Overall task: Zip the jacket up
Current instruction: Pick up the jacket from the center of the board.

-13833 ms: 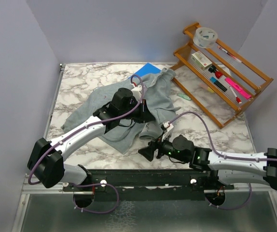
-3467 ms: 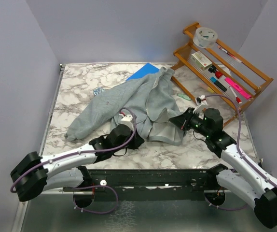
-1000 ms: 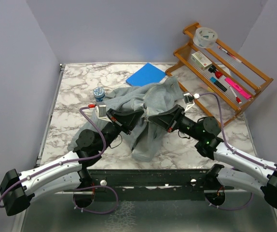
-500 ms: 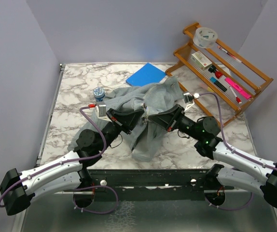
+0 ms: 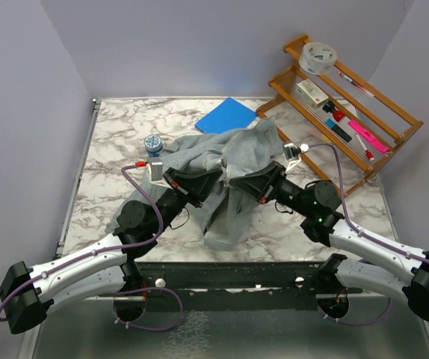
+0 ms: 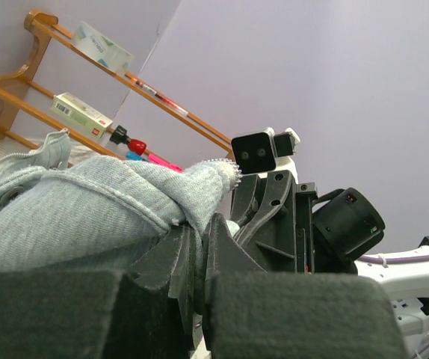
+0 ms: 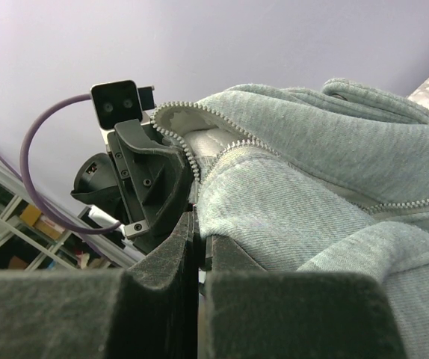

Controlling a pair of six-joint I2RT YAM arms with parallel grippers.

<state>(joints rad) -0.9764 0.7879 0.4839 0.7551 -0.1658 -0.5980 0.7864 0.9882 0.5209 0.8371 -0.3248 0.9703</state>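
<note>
The light grey fleece jacket is lifted off the middle of the marble table, its lower part hanging down. My left gripper is shut on a fold of the jacket near its zipper edge. My right gripper faces it closely and is shut on the other front edge of the jacket. The pale zipper teeth run above the right jaws. The two grippers nearly touch in front of the raised cloth.
A flat blue pad lies at the back centre. A small round blue-and-white container stands left of the jacket. A wooden rack with tape, a box and pens occupies the back right corner.
Hardly anything has moved in the last second; both grippers stay shut on the raised jacket, close together.
</note>
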